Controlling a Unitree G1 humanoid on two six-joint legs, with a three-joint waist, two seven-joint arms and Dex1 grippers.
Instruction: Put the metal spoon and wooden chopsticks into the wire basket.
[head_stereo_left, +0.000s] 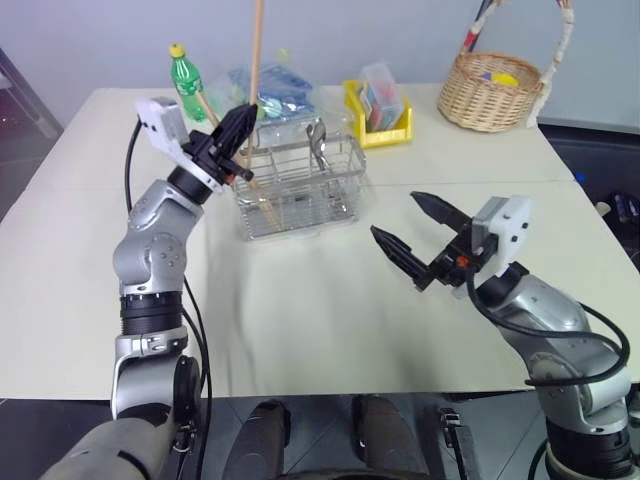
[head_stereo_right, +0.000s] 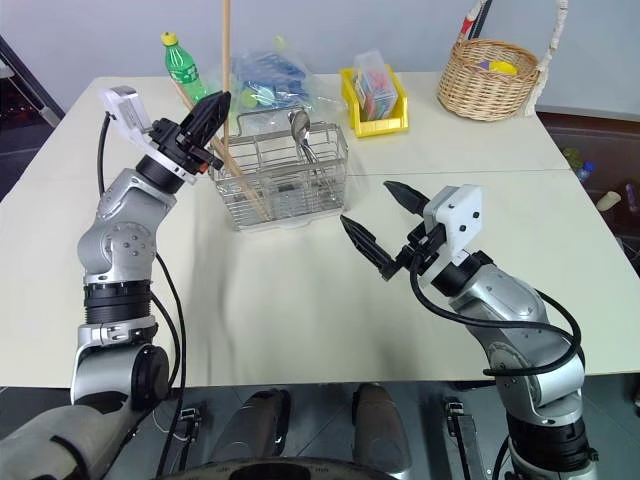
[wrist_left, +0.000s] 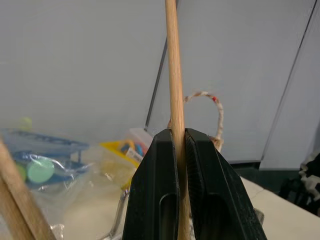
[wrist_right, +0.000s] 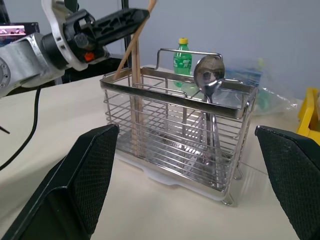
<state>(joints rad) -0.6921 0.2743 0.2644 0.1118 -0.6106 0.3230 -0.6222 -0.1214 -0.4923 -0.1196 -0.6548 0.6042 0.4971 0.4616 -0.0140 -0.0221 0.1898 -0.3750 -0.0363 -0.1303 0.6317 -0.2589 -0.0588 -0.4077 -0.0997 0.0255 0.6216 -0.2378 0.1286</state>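
Note:
The wire basket (head_stereo_left: 335, 192) stands on the table's far middle. The metal spoon (wrist_right: 209, 73) stands upright in its right compartment, bowl up. One of the wooden chopsticks (head_stereo_left: 257, 50) rises nearly vertical, its lower end down inside the basket's left side, and my left gripper (head_stereo_left: 244, 116) is shut on it just above the rim. In the left wrist view the stick (wrist_left: 172, 75) is pinched between both fingers (wrist_left: 155, 190). A second chopstick (head_stereo_right: 205, 128) leans in the same compartment. My right gripper (head_stereo_left: 392, 213) hangs open to the right of and nearer than the basket, holding nothing.
Behind the wire basket lie a green bottle (head_stereo_left: 185, 78), a clear bag of blue items (head_stereo_left: 280, 92) and a yellow bin (head_stereo_left: 390, 128). A round wicker basket (head_stereo_left: 495, 92) sits at the far right. Open tabletop (head_stereo_left: 300, 310) stretches in front.

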